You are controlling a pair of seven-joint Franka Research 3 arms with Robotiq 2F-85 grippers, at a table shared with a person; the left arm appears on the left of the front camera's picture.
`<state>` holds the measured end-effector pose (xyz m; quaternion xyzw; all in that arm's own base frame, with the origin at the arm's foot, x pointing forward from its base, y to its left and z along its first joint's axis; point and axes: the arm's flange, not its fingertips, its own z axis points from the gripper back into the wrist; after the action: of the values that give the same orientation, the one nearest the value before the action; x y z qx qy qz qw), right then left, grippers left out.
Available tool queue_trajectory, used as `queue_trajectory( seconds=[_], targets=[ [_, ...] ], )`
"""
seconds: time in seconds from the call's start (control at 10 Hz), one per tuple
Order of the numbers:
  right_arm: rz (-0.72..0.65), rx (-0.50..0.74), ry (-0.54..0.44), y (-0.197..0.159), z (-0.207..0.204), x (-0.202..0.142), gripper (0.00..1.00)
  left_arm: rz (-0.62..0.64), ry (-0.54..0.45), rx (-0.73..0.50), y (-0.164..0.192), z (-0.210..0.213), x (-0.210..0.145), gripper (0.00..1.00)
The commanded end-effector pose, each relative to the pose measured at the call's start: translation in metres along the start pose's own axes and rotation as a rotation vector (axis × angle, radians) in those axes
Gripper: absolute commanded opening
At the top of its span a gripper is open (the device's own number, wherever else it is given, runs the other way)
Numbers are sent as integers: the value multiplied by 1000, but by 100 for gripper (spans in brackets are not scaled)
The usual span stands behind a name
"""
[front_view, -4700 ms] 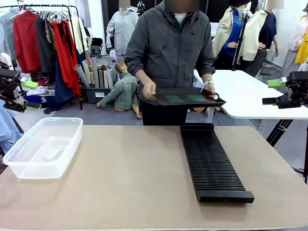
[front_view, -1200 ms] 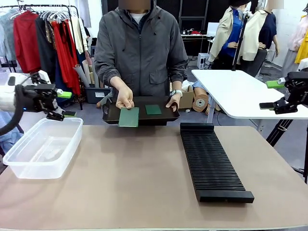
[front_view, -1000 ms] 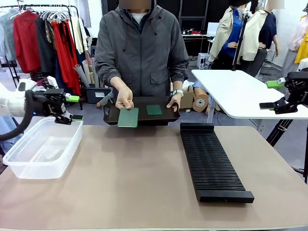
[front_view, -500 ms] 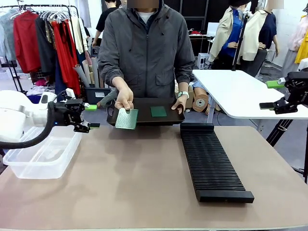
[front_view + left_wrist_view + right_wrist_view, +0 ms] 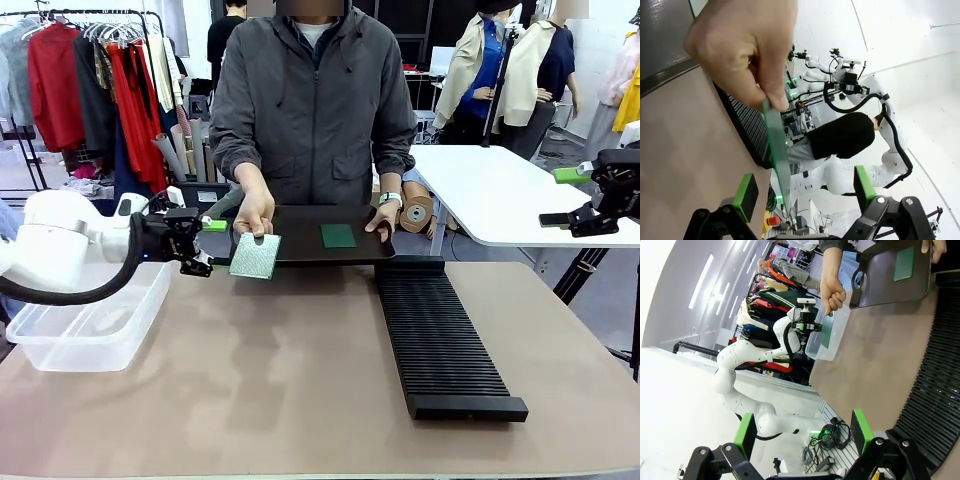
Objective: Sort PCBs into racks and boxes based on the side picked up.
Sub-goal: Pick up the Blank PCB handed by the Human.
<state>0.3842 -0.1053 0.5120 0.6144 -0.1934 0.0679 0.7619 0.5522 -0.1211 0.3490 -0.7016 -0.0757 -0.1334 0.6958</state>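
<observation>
Sitting on the left of the table (image 5: 250, 380) is a clear plastic tub (image 5: 85, 320). Just right of it, above the table, the left gripper (image 5: 212, 246) reaches in with its fingers spread wide and holding nothing. A person's hand (image 5: 255, 212) pinches a small board (image 5: 255, 256) by its top edge and hangs it at the fingertips, speckled grey face toward the robot. From the left wrist, the board's lower edge sits between the two green pads (image 5: 746, 195), touching neither. The person's other hand (image 5: 385, 215) holds a black tray (image 5: 300, 248) with a green board (image 5: 338, 235) lying flat on it. A long black slotted rack (image 5: 440, 340) lies right of centre. Far right, the right gripper (image 5: 572, 196) hangs above table height, fingers wide apart and bare.
</observation>
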Motion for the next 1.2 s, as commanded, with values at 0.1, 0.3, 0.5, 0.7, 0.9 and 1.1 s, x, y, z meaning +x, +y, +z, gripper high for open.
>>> queue_trajectory(
  seconds=[0.1,0.3,0.5,0.7,0.9,1.1],
  targets=[
    [15,-6,-9,0,-1,-2,100,38,33,23,10,-18,11,100],
    [15,-6,-9,0,-1,-2,100,34,47,29,13,-24,12,100],
    [15,-6,-9,0,-1,-2,100,47,50,31,17,-24,13,96],
    [15,-6,-9,0,-1,-2,100,71,56,25,24,-30,15,85],
    [15,-6,-9,0,-1,-2,100,84,62,27,28,-33,16,73],
    [15,-6,-9,0,-1,-2,100,94,65,27,31,-33,16,50]
  ],
)
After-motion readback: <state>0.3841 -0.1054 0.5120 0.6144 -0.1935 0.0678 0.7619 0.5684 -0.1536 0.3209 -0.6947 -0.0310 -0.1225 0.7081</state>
